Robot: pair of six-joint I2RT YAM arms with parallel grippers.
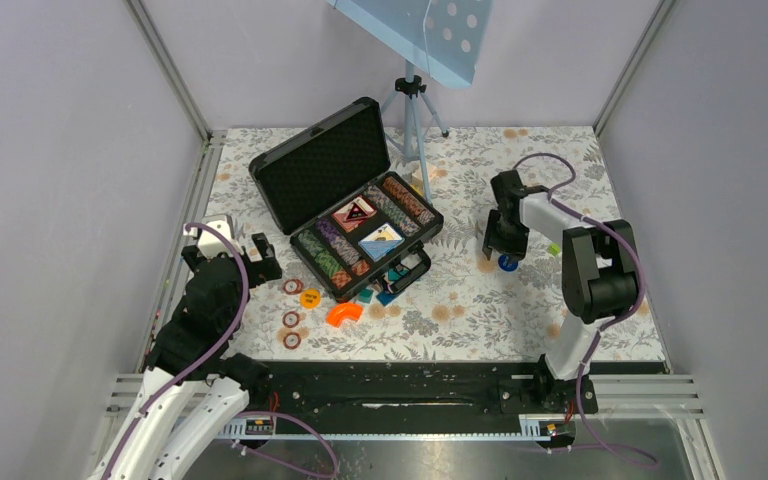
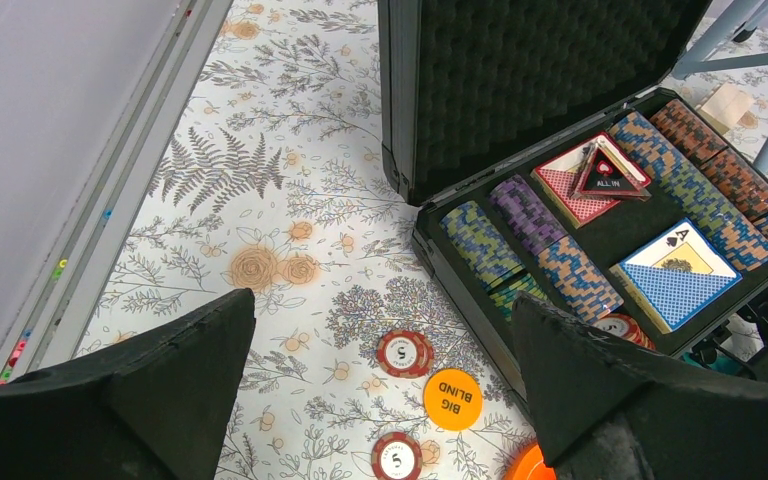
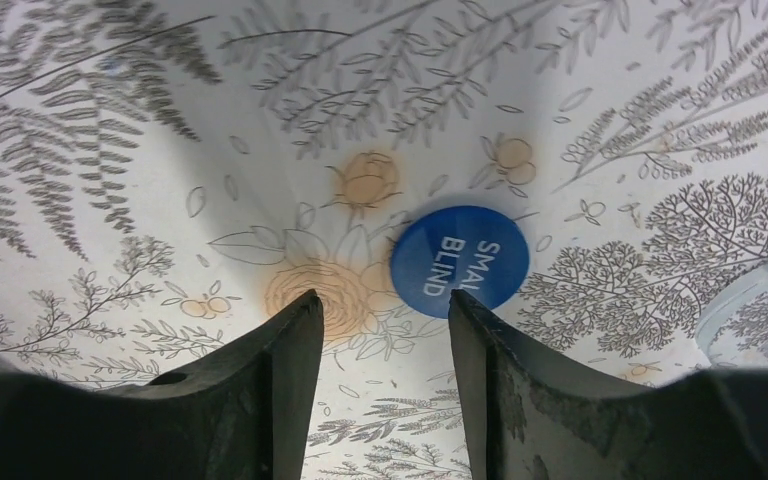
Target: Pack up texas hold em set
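Found one black case point(image 1: 322, 168) standing open just back and left of the desk's middle, lid upright, tray turned toward the near-right corner. Counted two card decks in the tray: one red deck point(image 1: 353, 213) with one triangular "ALL IN" marker point(image 2: 608, 170) on top, and one blue deck point(image 1: 381, 240). Saw rows of striped chips point(image 2: 702, 192) lying on edge on both sides of the decks. Made out four rows. Noted what looked like one more red chip point(image 2: 624, 328) at the tray's near rim.

Counted three loose red-and-white chips point(image 1: 293, 286) on the desk between the case and the left edge, strung out toward the near edge. Counted one orange "BIG BLIND" disc point(image 1: 310, 298) just beside the first of them. Counted one orange curved piece point(image 1: 344, 314) in front of the case. Saw a few small teal and blue blocks point(image 1: 380, 292) by the case handle but could not count them.

Found one blue "SMALL BLIND" disc point(image 3: 460, 260) lying flat, alone, right of the desk's middle and well apart from the case.

Saw the left gripper point(image 1: 265, 258) near the left edge, aimed toward the case, jaws spread wide with nothing between them. Saw the right gripper point(image 1: 500, 252) pointing down over the blue disc, jaws about half open and empty. Found the disc just beyond the fingertips point(image 3: 500, 380), with one finger overlapping its rim in the wrist view.
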